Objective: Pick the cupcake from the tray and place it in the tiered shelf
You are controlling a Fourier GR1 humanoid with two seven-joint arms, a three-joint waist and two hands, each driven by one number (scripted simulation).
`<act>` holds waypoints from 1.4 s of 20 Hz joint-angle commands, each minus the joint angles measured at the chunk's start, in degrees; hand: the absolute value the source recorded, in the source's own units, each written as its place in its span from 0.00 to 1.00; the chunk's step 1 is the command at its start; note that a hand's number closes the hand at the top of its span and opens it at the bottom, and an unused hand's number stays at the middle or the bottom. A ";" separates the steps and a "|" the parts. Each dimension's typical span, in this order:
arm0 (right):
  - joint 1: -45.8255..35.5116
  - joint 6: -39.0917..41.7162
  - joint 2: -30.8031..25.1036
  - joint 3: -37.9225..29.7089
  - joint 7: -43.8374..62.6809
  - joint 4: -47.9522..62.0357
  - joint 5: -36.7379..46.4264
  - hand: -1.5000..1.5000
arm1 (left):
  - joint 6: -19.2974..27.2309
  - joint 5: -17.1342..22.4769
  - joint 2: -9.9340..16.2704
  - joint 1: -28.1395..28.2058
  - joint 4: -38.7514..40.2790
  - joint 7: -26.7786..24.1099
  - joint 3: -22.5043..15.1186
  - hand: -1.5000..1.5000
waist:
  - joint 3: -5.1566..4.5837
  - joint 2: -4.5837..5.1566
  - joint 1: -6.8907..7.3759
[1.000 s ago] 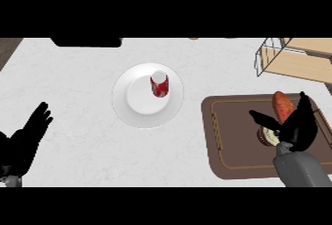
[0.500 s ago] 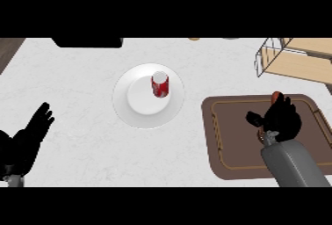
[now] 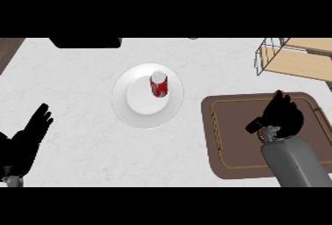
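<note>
Only a red-orange sliver of the long item beside the cupcake point(image 3: 279, 92) shows, on the brown tray point(image 3: 227, 136) at the right. My right hand point(image 3: 283, 115) lies over the cupcake with its fingers curled down around it, hiding the rest, and the thumb sticks out to the left. The tiered shelf point(image 3: 299, 60), light wood with a wire frame, stands at the top right, beyond the tray. At the lower left edge my left hand point(image 3: 26, 141) rests open with its fingers up, far from the tray.
A white plate point(image 3: 139, 110) lies at the counter's middle with a red can point(image 3: 158, 84) on its far part. A dark object point(image 3: 84, 42) sits at the back left edge. White counter runs between the plate and the tray.
My right hand has shifted left and closed in over the cupcake, which showed plainly a second ago and is now nearly hidden. The can on the plate stands where it did. The left hand has stayed put.
</note>
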 commanded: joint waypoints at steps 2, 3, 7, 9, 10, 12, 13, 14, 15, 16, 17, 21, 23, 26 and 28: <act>-0.92 11.52 0.24 -1.86 12.56 -2.30 -0.46 0.00 | -0.36 -0.16 -0.38 0.06 -0.15 -0.17 0.20 0.50 | 0.16 0.28 0.27; 0.85 10.99 -1.15 -2.64 10.60 -1.73 -0.27 0.00 | -1.43 0.60 0.68 -2.56 3.19 -1.05 1.90 0.50 | 0.13 0.42 -0.32; 4.48 12.59 -1.24 -4.69 10.05 -6.66 0.27 0.00 | -1.93 0.25 0.66 1.05 0.05 -0.93 1.47 0.50 | 0.20 0.22 0.19; 5.85 11.36 -0.24 -4.54 8.73 -4.83 1.82 0.00 | -1.29 -0.79 -1.47 0.97 0.89 -2.92 0.31 0.50 | 0.19 0.39 0.36; 5.03 11.82 2.06 -3.48 11.19 -6.52 3.09 0.00 | -1.74 -0.52 -0.13 -0.10 2.26 -1.73 1.53 0.50 | 0.19 0.40 0.39; 3.94 13.52 1.67 -5.08 10.69 -6.18 3.31 0.00 | -1.91 -0.02 -0.53 0.19 0.00 0.02 1.15 0.50 | 0.21 0.39 0.71; 4.06 11.00 0.99 -6.64 6.09 -2.51 3.22 0.00 | -0.19 -2.14 -2.64 -0.61 2.19 -2.54 0.24 0.50 | 0.23 0.56 0.73; 5.48 14.23 1.40 -5.64 9.10 -7.55 3.89 0.00 | -2.34 -0.11 -0.23 -1.16 1.11 0.11 1.77 0.50 | 0.21 0.39 0.44; 4.85 10.98 2.83 -6.04 7.17 -3.83 5.01 0.00 | -3.22 0.20 0.10 -0.43 0.86 -0.33 2.28 0.50 | 0.24 0.50 0.86; 4.00 13.47 2.09 -6.57 7.04 -4.97 4.92 0.00 | -2.63 -1.24 -0.70 -2.89 5.06 -2.07 2.08 0.50 | 0.21 0.55 0.49; 7.35 13.23 0.39 -8.39 3.81 -5.92 3.71 0.00 | -1.26 -1.47 -1.60 -1.98 1.30 0.36 1.16 0.50 | 0.25 0.45 0.43; 8.83 14.16 2.27 -8.88 3.91 -7.63 5.90 0.00 | -2.94 -0.83 -1.12 -0.97 1.33 -0.36 2.41 0.50 | 0.23 0.40 0.55; 4.90 12.16 3.93 -11.06 3.41 -1.24 6.75 0.00 | -2.67 -0.76 -1.13 0.93 0.10 -1.38 3.22 0.50 | 0.25 0.52 1.24; 7.02 10.97 5.09 -12.31 0.84 -2.26 7.09 1.00 | -1.57 -3.13 -2.26 -4.41 3.83 0.05 1.92 0.50 | 0.24 0.57 0.43; 7.34 12.75 4.80 -13.91 -0.78 -4.62 5.99 1.00 | -2.52 -2.45 -2.40 -0.79 -0.61 0.44 2.24 0.50 | 0.26 0.49 0.77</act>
